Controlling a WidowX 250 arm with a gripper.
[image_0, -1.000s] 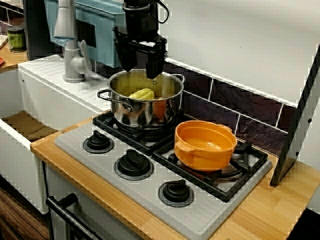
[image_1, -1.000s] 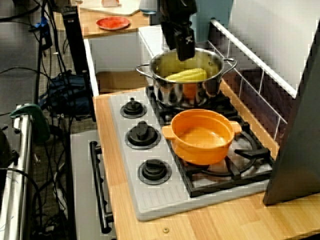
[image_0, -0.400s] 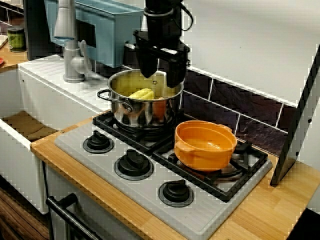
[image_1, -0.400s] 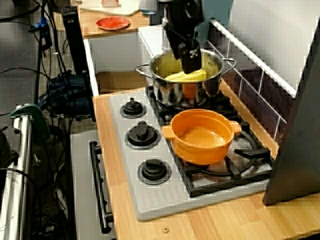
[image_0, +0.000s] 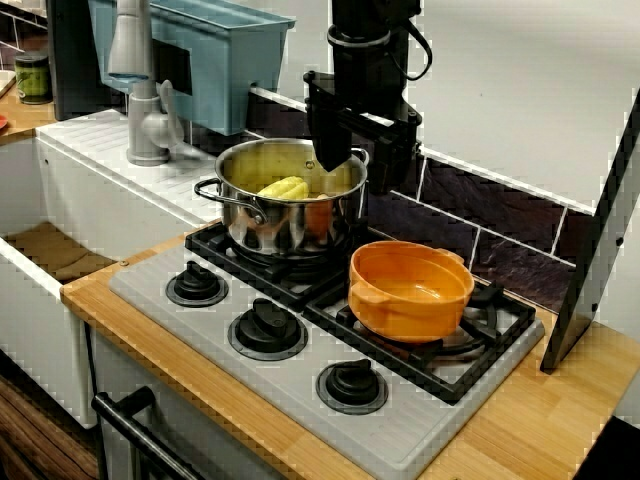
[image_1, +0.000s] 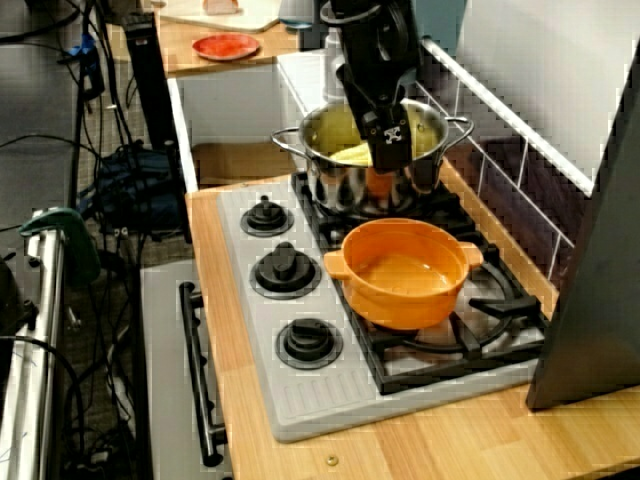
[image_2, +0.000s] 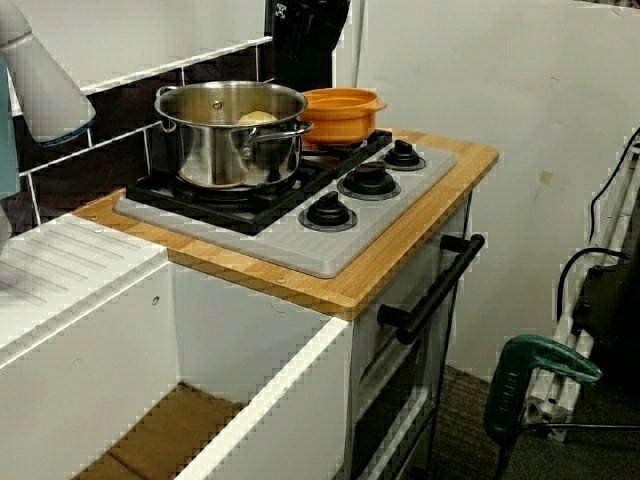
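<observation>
In the front view my black gripper (image_0: 356, 180) hangs open and empty over the right rim of a steel pot (image_0: 262, 222), its fingers pointing down. The pot stands on the back left burner and holds a yellow corn cob (image_0: 283, 187). An orange pot (image_0: 410, 290) sits empty on the burner to its right. From the stove's end, the gripper (image_1: 386, 160) is over the near side of the steel pot (image_1: 335, 185), between the corn (image_1: 350, 153) and the orange pot (image_1: 405, 270). Seen from the sink side, the steel pot (image_2: 230, 135) hides the fingertips.
Three black knobs (image_0: 267, 327) line the grey hob's front. A sink (image_0: 55, 250) and a faucet (image_0: 135, 85) lie to the left, with a teal bin (image_0: 215, 50) behind. A grey panel (image_0: 600, 240) leans at the right. A black oven handle (image_2: 430, 300) juts out below.
The gripper has travelled right from above the back of the steel pot to its right rim, toward the orange pot. It stays open; pots and corn have not moved.
</observation>
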